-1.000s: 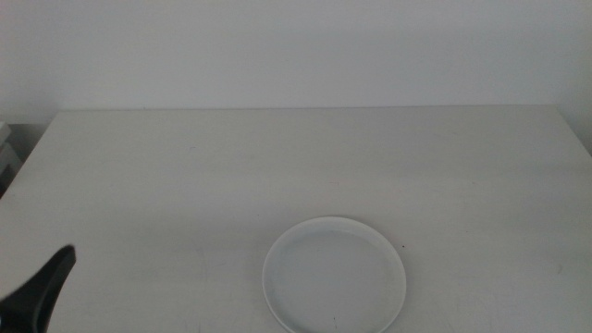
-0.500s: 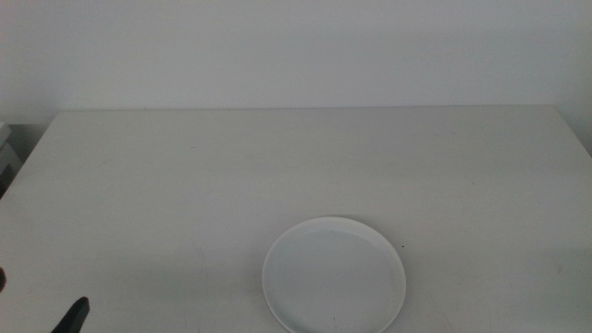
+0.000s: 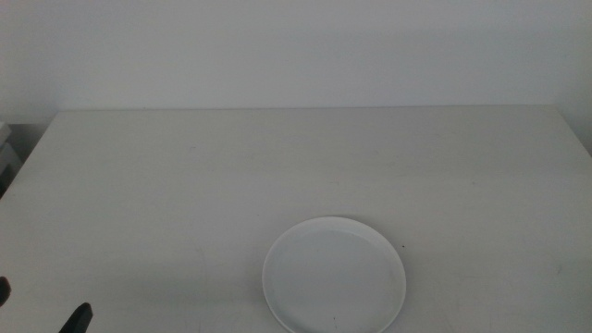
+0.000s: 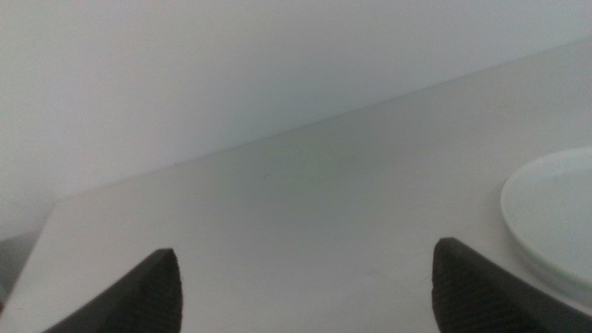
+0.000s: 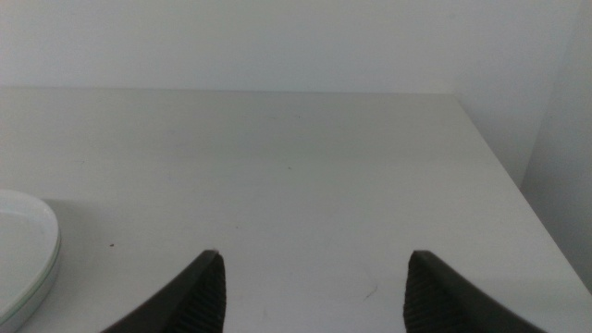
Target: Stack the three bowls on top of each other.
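Note:
A white shallow bowl [image 3: 334, 276] sits on the table near the front edge, just right of centre. It also shows in the left wrist view [image 4: 555, 217] and in the right wrist view [image 5: 23, 236], where its edge looks layered. No grey or pale mint green bowl shows on its own; I cannot tell whether they lie under the white one. My left gripper [image 3: 42, 307] is open and empty at the picture's bottom-left corner, well left of the bowl; its jaws stand wide apart in the left wrist view [image 4: 305, 287]. My right gripper [image 5: 314, 287] is open and empty, to the right of the bowl and out of the middle view.
The white table [image 3: 296, 166] runs back to a plain white wall. Its right edge [image 5: 518, 194] shows in the right wrist view. A pale object [image 3: 6, 153] stands beyond the table's left edge.
My left gripper has drawn back toward the bottom-left corner, from well in view to only its tips showing. The bowl has not moved.

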Available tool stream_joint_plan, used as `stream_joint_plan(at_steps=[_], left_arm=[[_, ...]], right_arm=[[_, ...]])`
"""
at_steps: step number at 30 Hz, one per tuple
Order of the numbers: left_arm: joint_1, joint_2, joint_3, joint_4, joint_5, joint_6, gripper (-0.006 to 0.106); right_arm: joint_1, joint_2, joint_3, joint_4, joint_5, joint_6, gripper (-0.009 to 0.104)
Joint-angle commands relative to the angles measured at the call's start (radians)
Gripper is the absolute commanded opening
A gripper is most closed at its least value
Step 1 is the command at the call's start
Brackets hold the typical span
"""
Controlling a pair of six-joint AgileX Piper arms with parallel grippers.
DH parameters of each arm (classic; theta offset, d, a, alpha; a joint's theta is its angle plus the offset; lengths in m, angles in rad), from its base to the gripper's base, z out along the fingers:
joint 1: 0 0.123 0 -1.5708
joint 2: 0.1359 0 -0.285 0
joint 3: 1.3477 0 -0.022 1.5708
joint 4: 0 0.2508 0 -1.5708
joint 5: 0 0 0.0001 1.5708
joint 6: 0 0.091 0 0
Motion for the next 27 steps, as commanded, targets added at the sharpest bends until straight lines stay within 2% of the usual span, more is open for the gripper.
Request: stream_joint_plan(at_steps=[1, 6, 8, 11, 13, 18, 21, 23, 27], left_arm=[[-0.007, -0.015, -0.028, -0.078, -0.067, -0.007, 0.092], [-0.007, -0.015, -0.028, -0.254, -0.067, -0.007, 0.092], [-0.007, -0.015, -0.028, -0.27, -0.073, 0.0, 0.092], [-0.007, -0.015, -0.027, -0.248, -0.105, 0.017, 0.092], [-0.006, -0.015, -0.02, -0.164, -0.104, -0.038, 0.092], [-0.006, -0.015, 0.007, 0.222, -0.104, -0.479, 0.092], [-0.006, -0.014, 0.013, 0.364, -0.105, -0.648, 0.092], [-0.006, -0.014, 0.013, 0.4, -0.105, -0.687, 0.092], [-0.006, -0.014, 0.013, 0.399, -0.103, -0.699, 0.092]], right_arm=[[-0.008, -0.029, -0.027, -0.011, -0.082, -0.009, 0.049], [-0.007, -0.029, -0.027, -0.011, -0.083, -0.009, 0.049], [-0.007, -0.029, -0.027, -0.011, -0.083, -0.009, 0.049], [-0.007, -0.029, -0.027, -0.011, -0.083, -0.009, 0.049], [-0.007, -0.029, -0.027, -0.011, -0.083, -0.009, 0.049], [-0.007, -0.029, -0.027, -0.011, -0.083, -0.009, 0.049], [-0.007, -0.029, -0.027, -0.011, -0.083, -0.009, 0.049], [-0.007, -0.029, -0.027, -0.011, -0.083, -0.009, 0.049], [-0.007, -0.029, -0.027, -0.011, -0.083, -0.009, 0.049]])
